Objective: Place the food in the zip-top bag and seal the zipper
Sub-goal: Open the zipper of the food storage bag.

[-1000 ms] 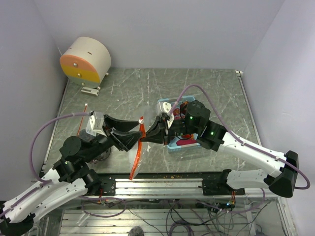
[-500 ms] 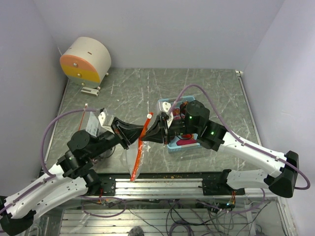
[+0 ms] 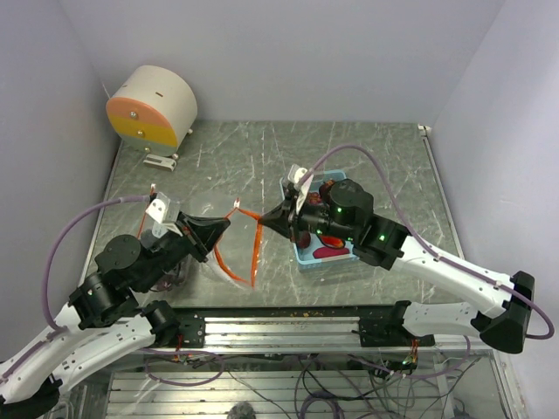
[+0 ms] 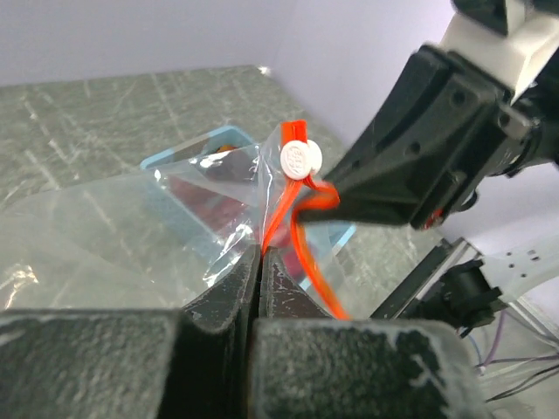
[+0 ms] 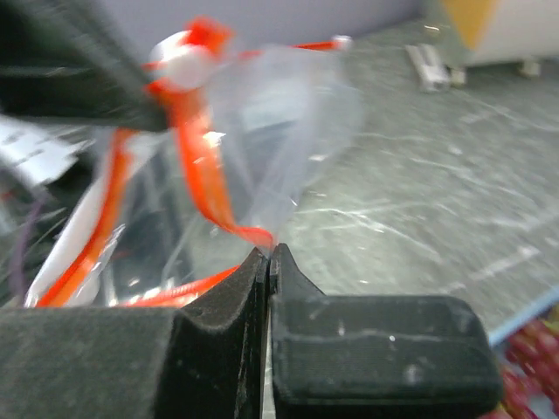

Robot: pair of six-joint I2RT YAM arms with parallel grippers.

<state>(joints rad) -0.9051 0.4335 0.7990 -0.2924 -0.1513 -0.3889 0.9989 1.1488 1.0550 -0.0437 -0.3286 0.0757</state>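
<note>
The clear zip-top bag (image 3: 210, 259) hangs between my two grippers at the table's middle, and its orange zipper (image 3: 256, 249) bows out into an open loop. My left gripper (image 3: 229, 223) is shut on one side of the mouth (image 4: 260, 253). Just to the right, my right gripper (image 3: 264, 218) is shut on the other side (image 5: 269, 251). A white slider (image 4: 301, 160) sits at the strip's upper end. The dark red food (image 3: 332, 242) lies in the light blue tray (image 3: 303, 258) under the right arm, and it shows through the bag (image 4: 210, 196).
A white and orange drum (image 3: 153, 109) stands at the back left of the grey table. The table's front rail (image 3: 288, 327) runs right below the bag. The right arm's purple cable (image 3: 349, 157) arcs over the tray.
My left gripper has shut on the bag's mouth and drawn back to the left. The right gripper shifted slightly back and right. The zipper went from a straight hanging strip to a spread loop.
</note>
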